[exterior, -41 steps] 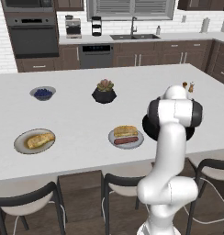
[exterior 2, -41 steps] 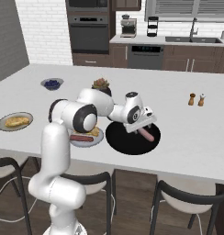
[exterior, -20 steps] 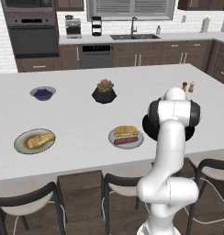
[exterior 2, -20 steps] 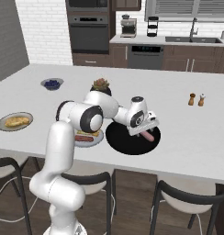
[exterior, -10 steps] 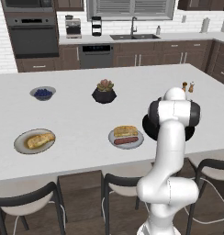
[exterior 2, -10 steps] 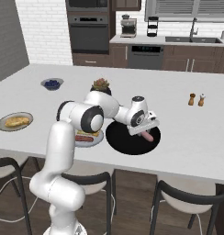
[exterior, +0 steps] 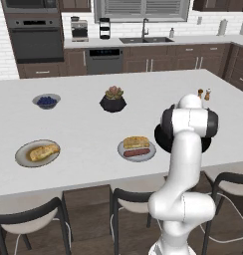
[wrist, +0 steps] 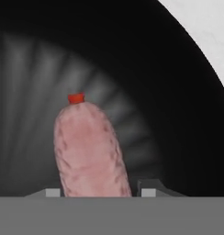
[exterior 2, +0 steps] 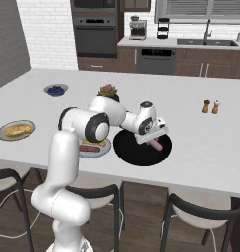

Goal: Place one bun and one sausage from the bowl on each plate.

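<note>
Spanning the kitchen, white table [exterior: 83, 129] carries everything. Black bowl [exterior 2: 129, 150] sits near the front edge, right of the light grey plate [exterior: 121, 149], which has a bun [exterior: 136, 142] and sausage [exterior: 136, 152] on it. Far left, beige-rimmed plate [exterior: 21, 160] holds another bun [exterior: 44, 152]. Hand [exterior 2: 152, 139] is down in the bowl, open around the second sausage [wrist: 91, 151].

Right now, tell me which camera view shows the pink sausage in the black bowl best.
The hand view: the pink sausage looms large between the fingertips, over the black bowl. The right base view shows just its end poking out below the gripper. In the left base view the arm hides it.
</note>
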